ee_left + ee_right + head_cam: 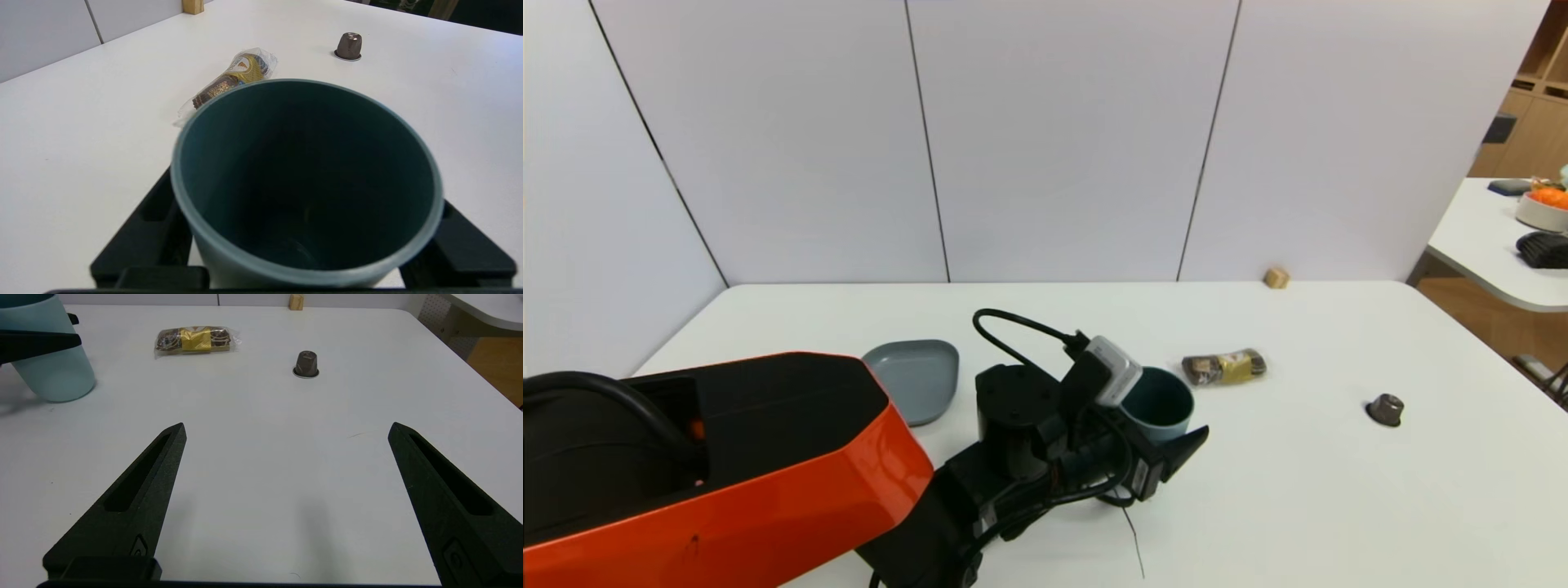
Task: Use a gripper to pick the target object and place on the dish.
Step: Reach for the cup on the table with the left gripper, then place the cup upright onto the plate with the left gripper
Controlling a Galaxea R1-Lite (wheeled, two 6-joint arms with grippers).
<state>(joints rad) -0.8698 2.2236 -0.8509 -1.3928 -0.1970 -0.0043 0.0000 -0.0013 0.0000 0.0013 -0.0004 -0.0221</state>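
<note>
A white table (1298, 490) stands against pale wall panels, with a second table and shelving off to the robot's right. From the head camera, the left gripper (1156, 445) reaches to the middle of the table, its fingers on either side of the light blue cup (1164, 406), which sits upright. The grey-blue dish (915, 377) lies just to the robot's left of that arm, apart from the cup. A wrapped brown-gold snack (1224, 367) lies near the cup on its far right side, a small brown capsule (1386, 408) sits farther right, and a little wooden block (1276, 278) rests by the wall. The left wrist camera looks straight into the cup (306, 183), a black finger pressed close along each side of it. From the right wrist camera, the right gripper (286, 430) hovers low over bare table, fingers spread wide, holding nothing.
</note>
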